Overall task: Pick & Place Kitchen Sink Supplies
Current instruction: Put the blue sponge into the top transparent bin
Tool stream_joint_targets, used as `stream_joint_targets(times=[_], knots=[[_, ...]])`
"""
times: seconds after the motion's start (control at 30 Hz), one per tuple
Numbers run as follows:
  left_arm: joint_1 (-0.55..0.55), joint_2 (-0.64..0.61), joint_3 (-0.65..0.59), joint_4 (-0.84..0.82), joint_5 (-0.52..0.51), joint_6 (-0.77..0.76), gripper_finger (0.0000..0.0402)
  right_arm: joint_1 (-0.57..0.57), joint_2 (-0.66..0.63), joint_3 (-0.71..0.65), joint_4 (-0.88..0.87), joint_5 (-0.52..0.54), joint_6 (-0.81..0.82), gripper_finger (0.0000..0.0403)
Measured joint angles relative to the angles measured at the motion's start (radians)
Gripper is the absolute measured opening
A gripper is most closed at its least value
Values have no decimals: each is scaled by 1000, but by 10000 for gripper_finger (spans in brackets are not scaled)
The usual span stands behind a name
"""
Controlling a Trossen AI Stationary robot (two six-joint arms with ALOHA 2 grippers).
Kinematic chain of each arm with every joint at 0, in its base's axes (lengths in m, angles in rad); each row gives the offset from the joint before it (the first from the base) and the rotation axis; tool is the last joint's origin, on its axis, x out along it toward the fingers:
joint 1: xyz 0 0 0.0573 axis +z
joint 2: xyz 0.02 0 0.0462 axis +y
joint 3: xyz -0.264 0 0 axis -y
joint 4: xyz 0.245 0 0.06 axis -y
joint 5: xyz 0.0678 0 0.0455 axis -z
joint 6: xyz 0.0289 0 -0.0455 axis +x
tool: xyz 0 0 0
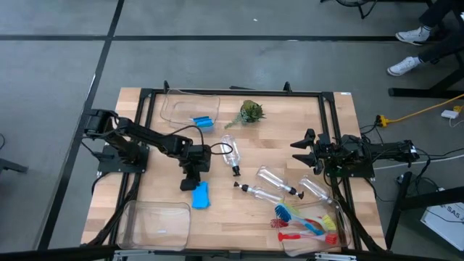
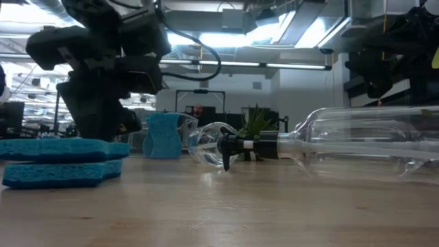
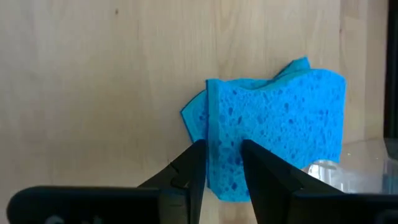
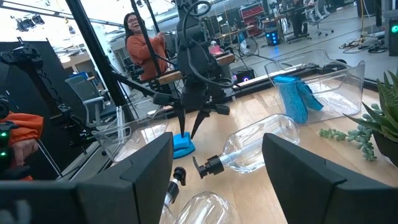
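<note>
On the wooden table [image 1: 275,152], the left gripper [image 3: 222,163] pinches only the blue sponge's [image 3: 273,134] edge; the sponge may slip free. The right gripper [image 4: 217,165] waits with fingers apart.

My table [image 1: 290,138]: pale wood planks inside a black frame. Far left, one clear bin [image 1: 174,109]; near left corner, a second clear bin [image 1: 145,228]; near right corner, a third [image 1: 330,243]. Small green plant [image 1: 250,112] far centre, lying beside the first bin. A person in orange [image 4: 142,46] beyond the table.
</note>
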Motion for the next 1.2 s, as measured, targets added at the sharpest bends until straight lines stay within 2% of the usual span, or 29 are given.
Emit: stream_joint_targets(times=[0.1,0.27,0.53,0.67,0.93,1.2], knots=[[1,1,0,10,-1,8,75,0,0,0,0,0,0,245],[1,1,0,9,-2,7,9,0,0,0,0,0,0,245],[1,-14,0,-24,-8,10,2,0,0,0,0,0,0,245],[1,-63,0,-59,-72,10,2,0,0,0,0,0,0,245],[41,-239,0,-66,-182,9,2,0,0,0,0,0,0,245],[142,-453,1,-58,-243,14,2,0,0,0,0,0,0,245]])
